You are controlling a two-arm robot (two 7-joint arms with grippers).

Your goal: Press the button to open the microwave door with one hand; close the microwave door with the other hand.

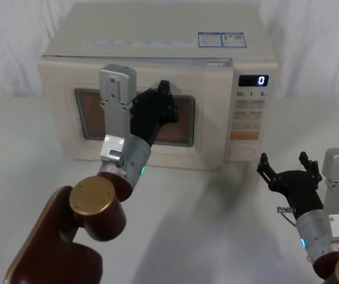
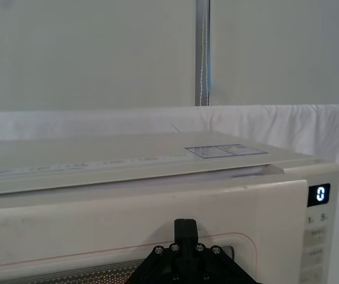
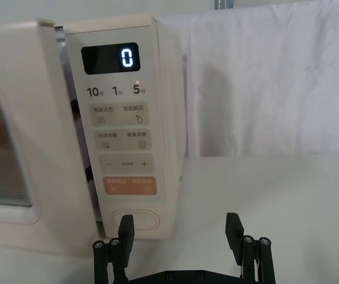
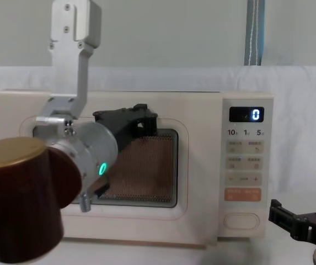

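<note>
The microwave door (image 1: 135,116) takes up the left and middle of the cream oven's front on the white table (image 1: 216,219). In the right wrist view its right edge stands a little proud of the control panel (image 3: 123,124), with a narrow dark gap between them, so it is not fully shut. The left gripper (image 1: 160,102) is raised in front of the door's dark window, near the upper middle of the frame. Whether its tips touch the door, and whether its jaws are apart or together, cannot be told.

The button (image 3: 136,220) sits at the bottom of the control panel, below the orange key (image 3: 130,186). The right gripper (image 1: 289,171) hovers low over the table, in front of and to the right of the panel. Its jaws are spread apart and empty, and the button lies ahead of them and clear of them, in line with the left prong in the right wrist view.
</note>
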